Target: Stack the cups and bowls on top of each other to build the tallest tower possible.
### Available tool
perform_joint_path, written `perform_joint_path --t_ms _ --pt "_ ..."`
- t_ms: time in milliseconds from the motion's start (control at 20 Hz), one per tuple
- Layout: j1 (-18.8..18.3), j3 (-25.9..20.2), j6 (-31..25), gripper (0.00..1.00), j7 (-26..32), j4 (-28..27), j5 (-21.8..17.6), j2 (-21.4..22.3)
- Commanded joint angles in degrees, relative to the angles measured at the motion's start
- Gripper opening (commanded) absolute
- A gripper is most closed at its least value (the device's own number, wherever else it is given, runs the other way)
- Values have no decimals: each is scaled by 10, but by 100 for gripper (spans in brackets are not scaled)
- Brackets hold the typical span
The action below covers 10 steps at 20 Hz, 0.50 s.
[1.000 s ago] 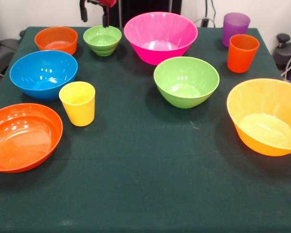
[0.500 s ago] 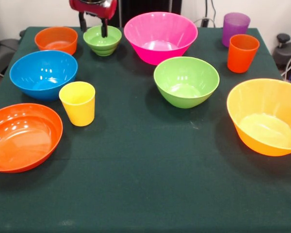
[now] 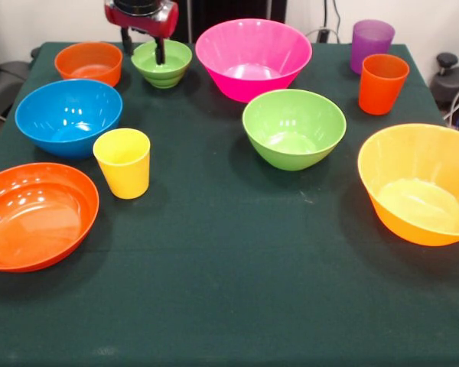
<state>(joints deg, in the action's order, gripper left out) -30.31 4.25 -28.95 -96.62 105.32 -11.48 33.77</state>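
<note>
My gripper [image 3: 143,47] comes down at the far left and is open. One finger [image 3: 161,52] is inside the small ribbed green bowl [image 3: 167,67] and the other [image 3: 126,40] is outside its left rim. The small red-orange bowl [image 3: 89,63] stands just left of it. The blue bowl [image 3: 69,116], the yellow cup [image 3: 122,162] and the shallow orange bowl [image 3: 37,215] are on the left. The large pink bowl [image 3: 252,57] and the medium green bowl [image 3: 294,128] are in the middle. The purple cup [image 3: 371,44], the orange cup [image 3: 382,82] and the large yellow-orange bowl [image 3: 421,183] are on the right. Everything stands alone; no tower shows.
The table is covered with a dark green cloth [image 3: 229,290]. Dark equipment and cables [image 3: 453,80] sit beyond the right edge, and a dark chair [image 3: 4,84] beyond the left edge.
My gripper has come down and a little to the left, from above the small green bowl to straddling its left rim. The bowls and cups have not moved.
</note>
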Motion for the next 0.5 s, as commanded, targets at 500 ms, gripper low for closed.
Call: perform_joint_path --t_ms 500 --pt "-33 -54 -67 100 33 -50 -29 16"
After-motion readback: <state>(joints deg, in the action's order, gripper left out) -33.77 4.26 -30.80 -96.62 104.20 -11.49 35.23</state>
